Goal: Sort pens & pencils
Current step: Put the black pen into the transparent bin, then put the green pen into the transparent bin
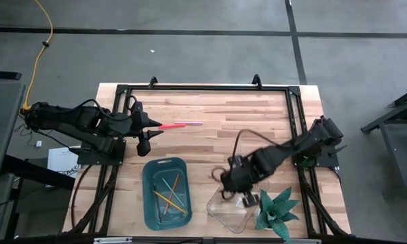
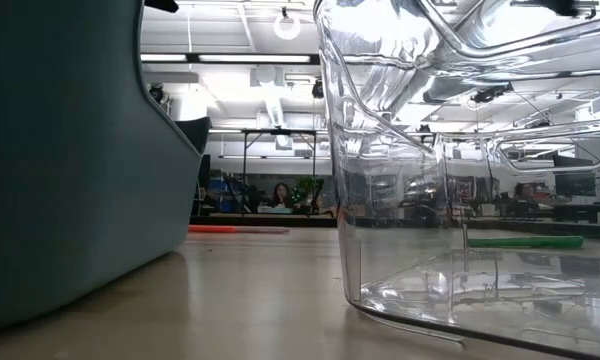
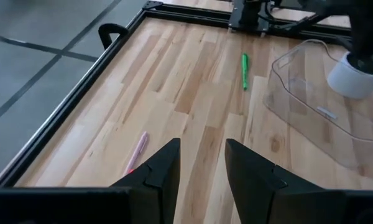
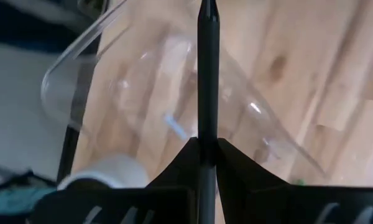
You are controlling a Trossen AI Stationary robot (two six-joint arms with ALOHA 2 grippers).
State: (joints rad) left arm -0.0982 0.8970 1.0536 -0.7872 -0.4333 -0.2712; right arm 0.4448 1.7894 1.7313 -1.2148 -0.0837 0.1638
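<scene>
Your right gripper fingers pinch a light, stiff black pen mid-shaft over the clear bin; left gripper fingers part-open, empty.

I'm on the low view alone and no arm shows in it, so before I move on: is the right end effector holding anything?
Observer: Yes. The right end effector is shut on a black pen, above the clear bin.
Operator: And the left end effector?
Observer: The left end effector is open and empty, over the table, near a pink pen.
Operator: What is in the teal bin?
Observer: The teal bin holds several thin pencils; nothing else shows in it.
</scene>
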